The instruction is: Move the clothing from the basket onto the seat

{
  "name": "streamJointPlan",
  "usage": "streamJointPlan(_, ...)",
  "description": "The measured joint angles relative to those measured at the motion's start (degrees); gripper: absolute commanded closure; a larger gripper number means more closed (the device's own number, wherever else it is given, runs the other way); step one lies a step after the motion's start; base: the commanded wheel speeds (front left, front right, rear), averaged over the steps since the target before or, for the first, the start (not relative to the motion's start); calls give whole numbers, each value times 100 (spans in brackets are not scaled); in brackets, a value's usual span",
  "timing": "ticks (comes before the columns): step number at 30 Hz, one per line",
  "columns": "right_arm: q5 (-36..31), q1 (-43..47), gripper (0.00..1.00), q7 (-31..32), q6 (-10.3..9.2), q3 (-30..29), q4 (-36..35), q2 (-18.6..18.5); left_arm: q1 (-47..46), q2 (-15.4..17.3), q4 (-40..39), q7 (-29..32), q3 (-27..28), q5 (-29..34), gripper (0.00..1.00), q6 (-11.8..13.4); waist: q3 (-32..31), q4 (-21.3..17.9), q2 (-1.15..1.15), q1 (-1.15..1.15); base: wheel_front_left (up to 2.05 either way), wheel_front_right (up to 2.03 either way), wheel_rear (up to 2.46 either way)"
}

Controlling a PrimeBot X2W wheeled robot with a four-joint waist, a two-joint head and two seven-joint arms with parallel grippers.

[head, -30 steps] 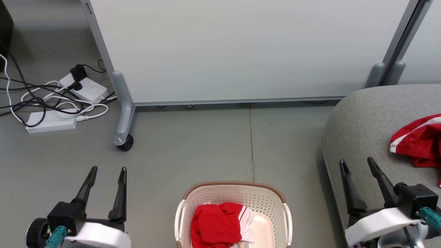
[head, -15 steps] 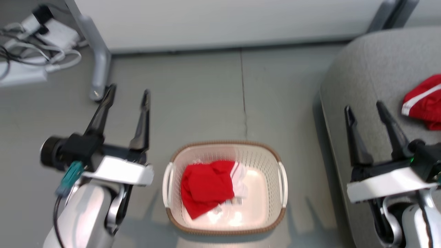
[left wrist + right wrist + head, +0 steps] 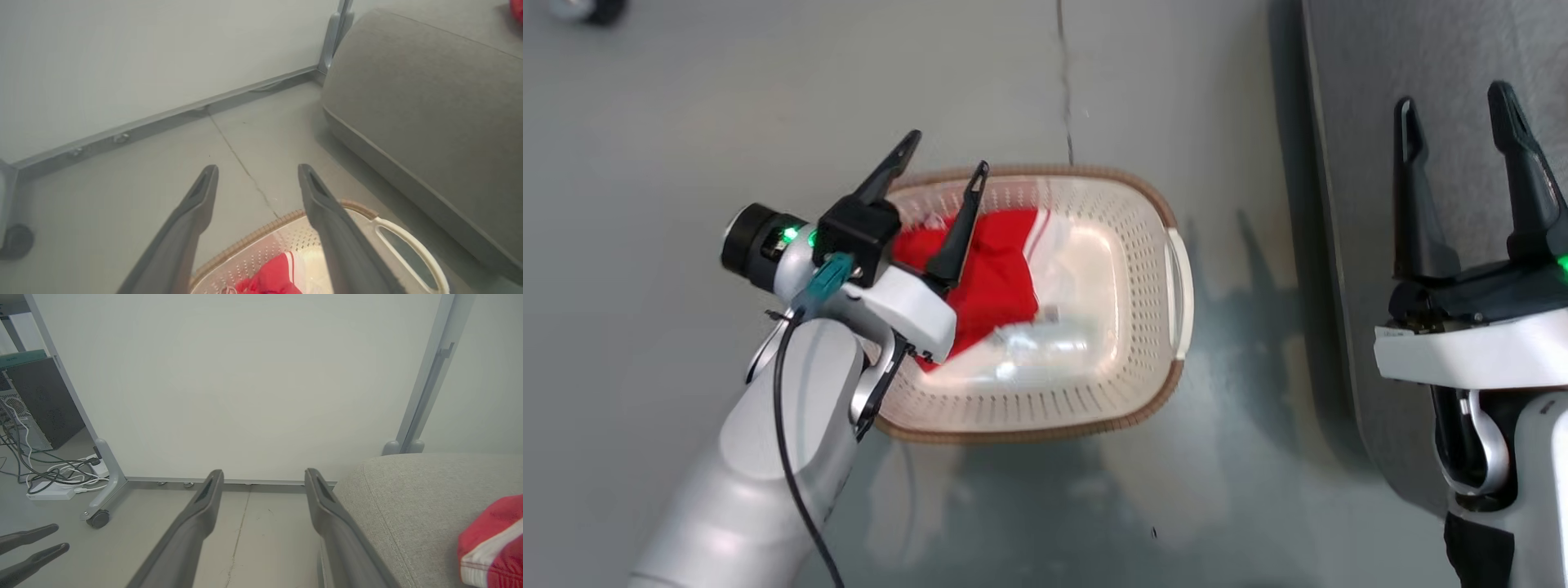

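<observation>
While left fingers [image 3: 964,220] hang spread above the basket [image 3: 1029,431], clothing [image 3: 1001,273] lies beneath them.

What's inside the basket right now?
Bunched red clothing with white stripes lies in the basket, on its left side; the right side shows bare bottom. The open left gripper covers part of the fabric; anything beneath is hidden.

The clothing [image 3: 996,273] in the basket [image 3: 1094,400] is bright red with white stripes. The basket is cream-white, with a pattern of small holes in its wall and a brown woven rim. The seat [image 3: 1466,188] is plain grey; the garment [image 3: 492,543] on it is red with a white stripe. The floor [image 3: 645,122] is grey-green. The left claw [image 3: 947,153] and the right claw [image 3: 1452,97] have black fingers on white bodies. The left one has a teal plug [image 3: 823,278].
</observation>
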Motion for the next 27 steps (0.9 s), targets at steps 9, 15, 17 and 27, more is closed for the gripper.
streamJointPlan(9, 336, -430, 0, -404, 0, 366, 238, -1, -951, -212, 2245, 198, -358, 33, 0, -457, 1063, -513, 0, 0, 0, 0, 0)
streamJointPlan(15, 612, -617, 0, -708, 0, 646, 508, -4, -1486, -188, 3348, 538, -570, 165, 0, -554, 1493, -987, 0, 0, 0, 0, 0)
streamJointPlan(17, 706, -655, 0, -804, 1, 734, 608, -5, -1612, -119, 3632, 631, -590, 174, 0, -561, 1611, -1148, 0, 0, 0, 0, 0)
streamJointPlan(27, 1017, -756, 0, -1098, 1, 1020, 924, -4, -1822, 366, 4153, 1199, -592, 109, 0, -497, 2053, -1773, 0, 0, 0, 0, 0)
